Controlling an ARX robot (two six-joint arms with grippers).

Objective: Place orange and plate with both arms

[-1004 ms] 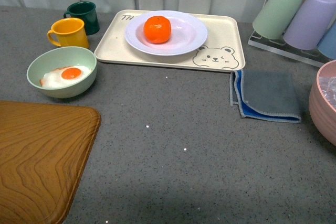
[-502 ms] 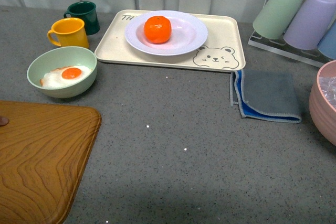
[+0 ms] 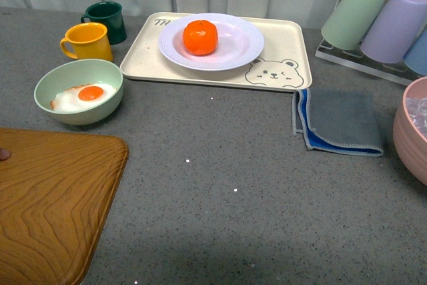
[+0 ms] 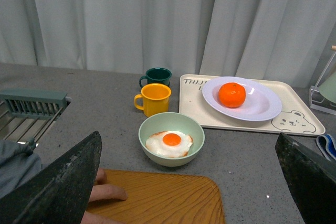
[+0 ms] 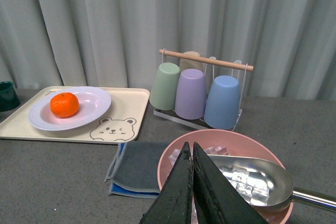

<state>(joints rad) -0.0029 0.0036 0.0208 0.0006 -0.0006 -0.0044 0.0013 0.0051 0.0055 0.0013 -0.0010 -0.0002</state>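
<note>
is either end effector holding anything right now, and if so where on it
Nothing is held. The left end effector is open and empty; the right end effector is shut on nothing. The orange sits untouched on the plate.

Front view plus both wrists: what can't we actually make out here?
- Both arms: outside the front view entirely.
- Tray lettering: front view, the plate covers all but the first letters.
- Pink bowl: front view, cut off by the right edge; right wrist view, the shut jaws of the right gripper hide its near side.
- Person's hand: left wrist view, mostly behind a finger of the open left gripper.
</note>
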